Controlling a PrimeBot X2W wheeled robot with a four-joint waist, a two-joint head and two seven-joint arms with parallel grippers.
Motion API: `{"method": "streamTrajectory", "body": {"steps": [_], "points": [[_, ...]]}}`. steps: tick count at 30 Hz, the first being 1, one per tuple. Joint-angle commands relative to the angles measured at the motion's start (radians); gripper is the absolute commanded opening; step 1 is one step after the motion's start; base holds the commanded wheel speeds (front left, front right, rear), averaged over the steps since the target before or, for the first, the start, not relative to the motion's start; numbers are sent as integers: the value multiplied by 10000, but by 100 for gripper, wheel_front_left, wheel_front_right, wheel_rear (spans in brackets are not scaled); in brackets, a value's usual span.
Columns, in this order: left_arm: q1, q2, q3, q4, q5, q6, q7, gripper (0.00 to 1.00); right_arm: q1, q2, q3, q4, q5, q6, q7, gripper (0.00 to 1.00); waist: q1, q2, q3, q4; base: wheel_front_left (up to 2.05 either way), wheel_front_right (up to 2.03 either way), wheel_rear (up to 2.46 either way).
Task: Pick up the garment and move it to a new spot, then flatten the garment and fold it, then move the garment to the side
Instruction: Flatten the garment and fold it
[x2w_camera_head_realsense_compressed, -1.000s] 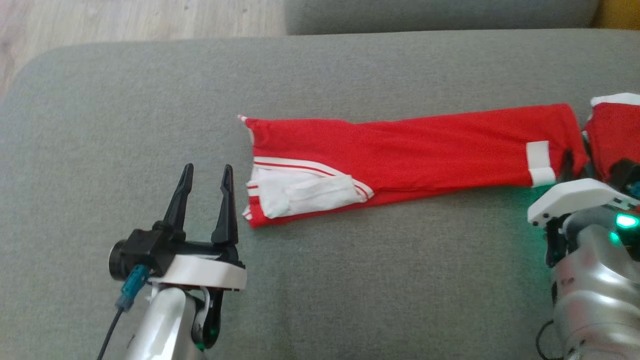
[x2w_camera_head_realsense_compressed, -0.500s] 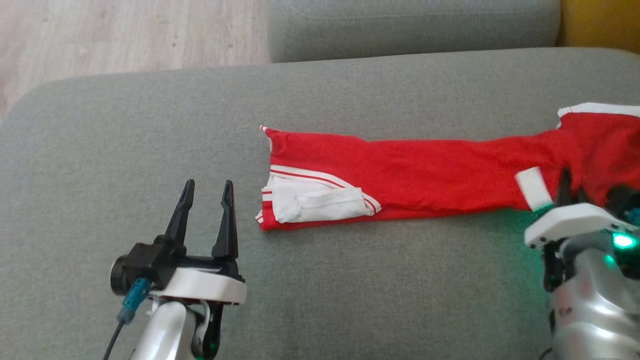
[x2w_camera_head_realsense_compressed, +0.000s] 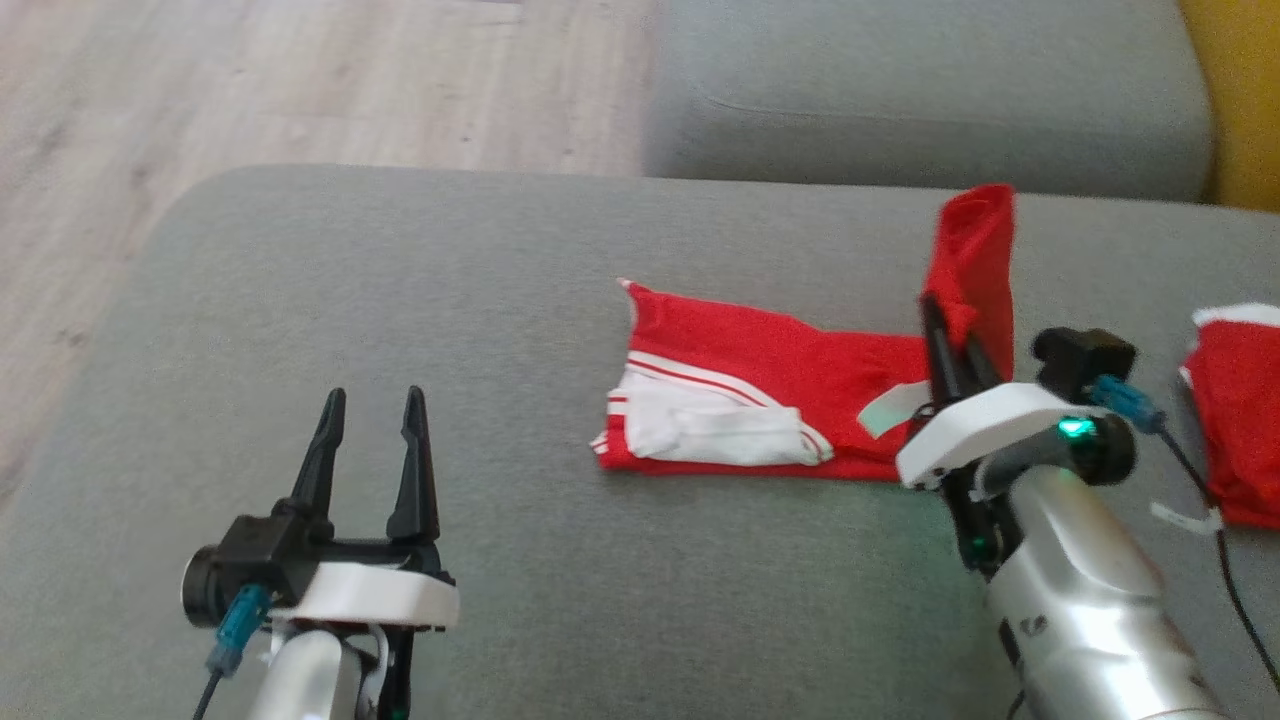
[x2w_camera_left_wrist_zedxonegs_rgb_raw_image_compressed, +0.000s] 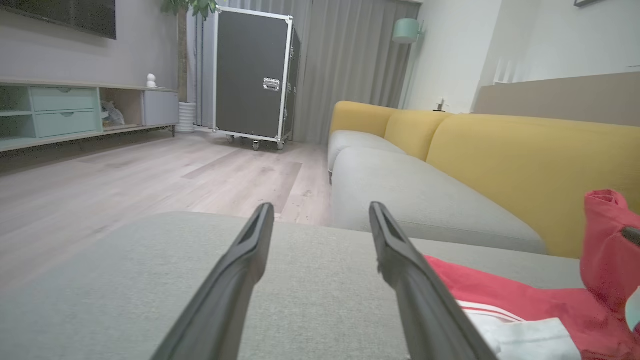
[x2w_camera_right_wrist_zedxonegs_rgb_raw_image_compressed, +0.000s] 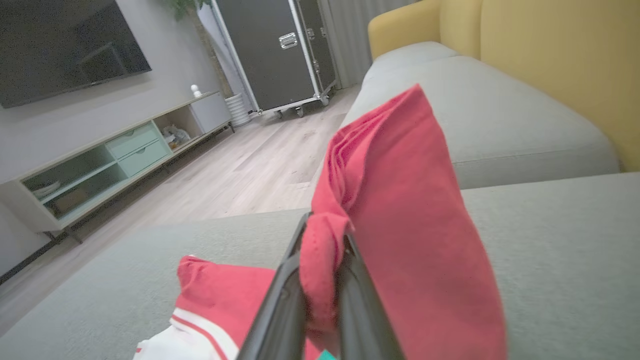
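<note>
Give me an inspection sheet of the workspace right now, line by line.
Surface: grey cushion, flat.
Job's things: red garment, right end lifted, left end lying flat.
Clutter: second red cloth to the garment's right.
Grippers: left gripper open, apart from the garment; right gripper shut on the garment's raised end.
Cables: left wrist cable and right wrist cable, both blue-plugged.
Surroundings: wood floor, yellow sofa, black wheeled case.

The left gripper (x2w_camera_head_realsense_compressed: 374, 398) and right gripper (x2w_camera_head_realsense_compressed: 948, 335) have long, tapering black fingers (x2w_camera_head_realsense_compressed: 410, 470), white curved plates (x2w_camera_head_realsense_compressed: 375, 597) and silver forearms (x2w_camera_head_realsense_compressed: 1090, 600). A teal cable plug (x2w_camera_head_realsense_compressed: 232, 618) sits at the left plate's eight o'clock; a green light (x2w_camera_head_realsense_compressed: 1075, 430) glows on the right.
</note>
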Motion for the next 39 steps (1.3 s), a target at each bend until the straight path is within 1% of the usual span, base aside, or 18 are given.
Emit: {"method": "streamTrajectory", "body": {"steps": [1, 7, 12, 16, 24, 35, 36, 37, 39], "points": [[-344, 47, 409, -343, 131, -58, -53, 100, -470, 23, 797, -375, 383, 35, -121, 0, 1, 0, -191, 582, 0, 0, 0], [-474, 46, 381, -305, 271, -161, -53, 100, -649, 24, 2549, -210, 1473, 35, -122, 0, 1, 0, -136, 1456, 0, 0, 0], [-619, 44, 266, -241, 327, -217, -53, 100, -791, 24, 3207, 26, 2059, 35, -122, 0, 1, 0, 34, 2084, 0, 0, 0], [-736, 42, 169, -184, 312, -244, -53, 100, -805, 24, 3535, 135, 2356, 35, -122, 0, 1, 0, 157, 2498, 0, 0, 0], [-890, 39, -116, -181, 147, -207, -53, 100, -879, 24, 3825, 534, 2506, 35, -122, 0, 1, 0, 396, 2986, 0, 0, 0], [-932, 38, -343, -188, -35, -53, -53, 100, -1024, 24, 4245, 1280, 2555, 35, -122, 0, 1, 0, 697, 3180, 0, 0, 0], [-945, 38, -357, -177, -45, -45, -53, 100, -1050, 24, 4306, 1436, 2540, 35, -122, 16, 1, 0, 717, 3178, 0, 0, 0], [-960, 38, -371, -163, -58, -39, -53, 100, -1059, 24, 4362, 1536, 2565, 35, -122, 100, 1, 0, 736, 3176, 0, 0, 0], [-991, 38, -394, -127, -73, -30, -53, 100, -1024, 24, 4656, 1586, 2695, 35, -122, 100, 1, 0, 755, 3153, 0, 0, 0]]}}
